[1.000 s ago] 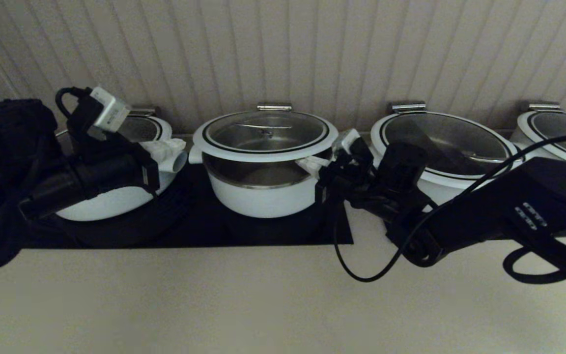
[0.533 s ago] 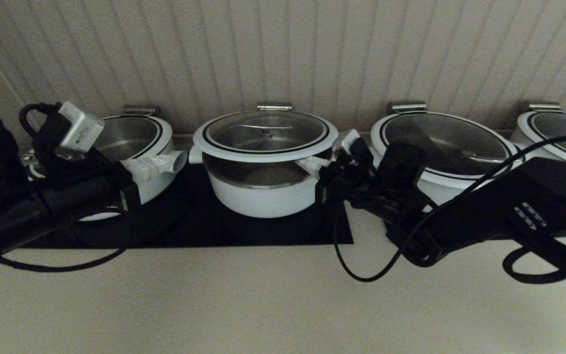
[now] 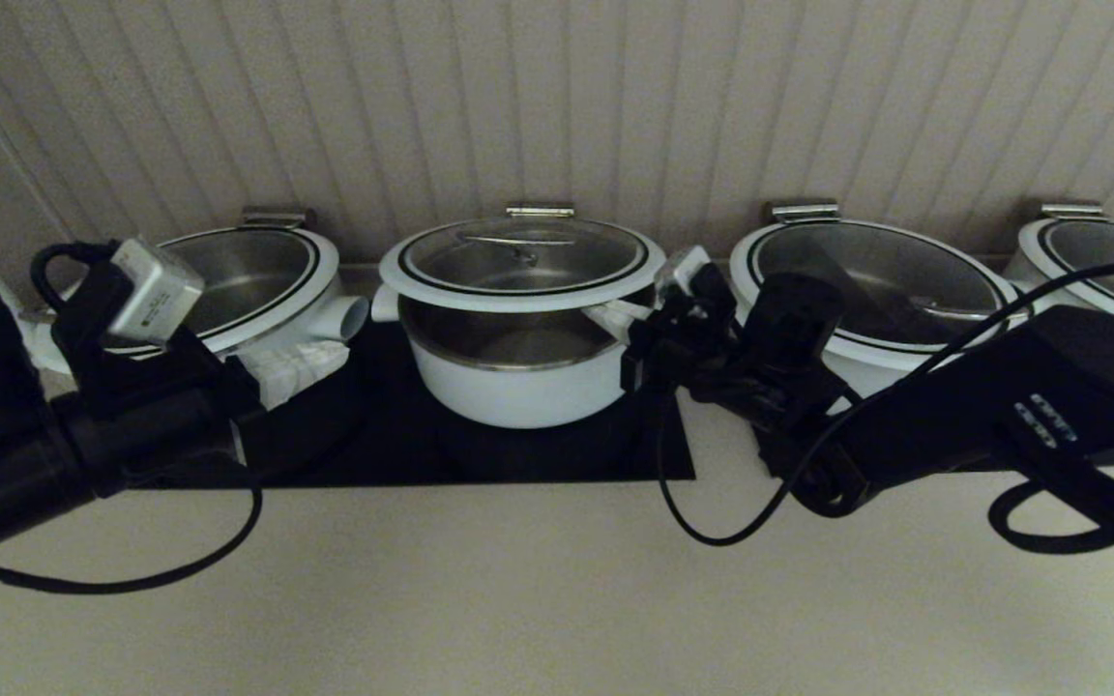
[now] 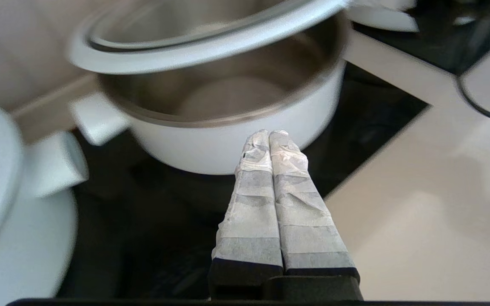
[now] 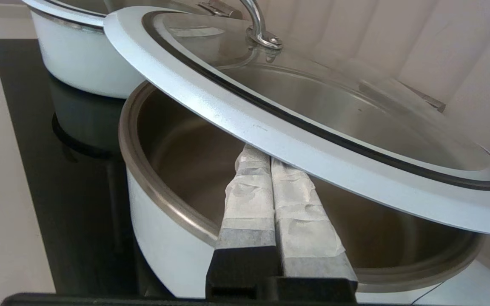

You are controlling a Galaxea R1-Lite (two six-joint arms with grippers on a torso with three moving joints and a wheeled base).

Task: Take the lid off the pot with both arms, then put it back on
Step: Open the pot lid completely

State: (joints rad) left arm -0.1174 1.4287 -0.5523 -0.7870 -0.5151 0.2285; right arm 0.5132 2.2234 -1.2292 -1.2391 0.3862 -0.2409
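Your right gripper (image 5: 270, 159) has its fingers pressed flat together, grasping nothing, tips wedged under the white rim of the lid (image 3: 522, 259), which sits propped up on that side above the pot (image 3: 518, 372) with a gap showing the steel wall. Your left gripper (image 4: 269, 135) is also fully closed and empty, off the lid, down by the pot's outer wall near the neighbouring pot (image 3: 257, 280). The pot stands on the black cooktop (image 3: 557, 454).
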